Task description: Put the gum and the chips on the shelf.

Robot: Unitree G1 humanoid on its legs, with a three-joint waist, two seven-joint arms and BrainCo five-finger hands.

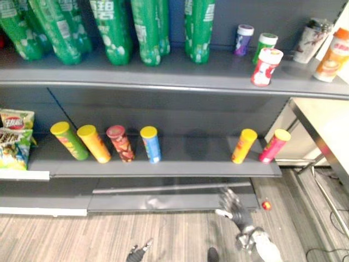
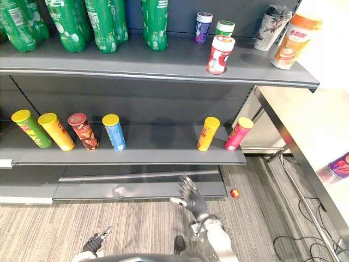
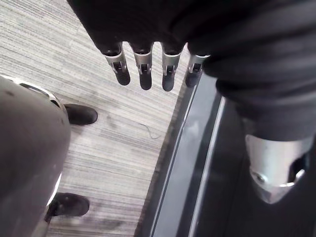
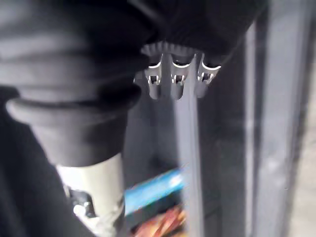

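Several chip cans stand on the middle shelf (image 1: 180, 166): green (image 1: 69, 140), orange (image 1: 94, 143), red (image 1: 120, 143) and blue (image 1: 151, 144) at the left, yellow (image 1: 244, 145) and pink (image 1: 274, 145) at the right. On the upper shelf stand small gum bottles: purple (image 1: 244, 40), green (image 1: 264, 46) and a tilted red-and-white one (image 1: 266, 66). My right hand (image 1: 233, 207) hangs open and empty below the middle shelf, in front of the bottom board. My left hand (image 1: 139, 252) is low over the floor, its fingers (image 3: 143, 69) straight and holding nothing.
Green drink bottles (image 1: 147, 30) line the upper shelf, with cups (image 1: 331, 54) at its right end. Snack bags (image 1: 15, 139) sit at the middle shelf's left end. A small red thing (image 1: 266, 205) lies on the floor. A white table (image 2: 305, 136) stands to the right.
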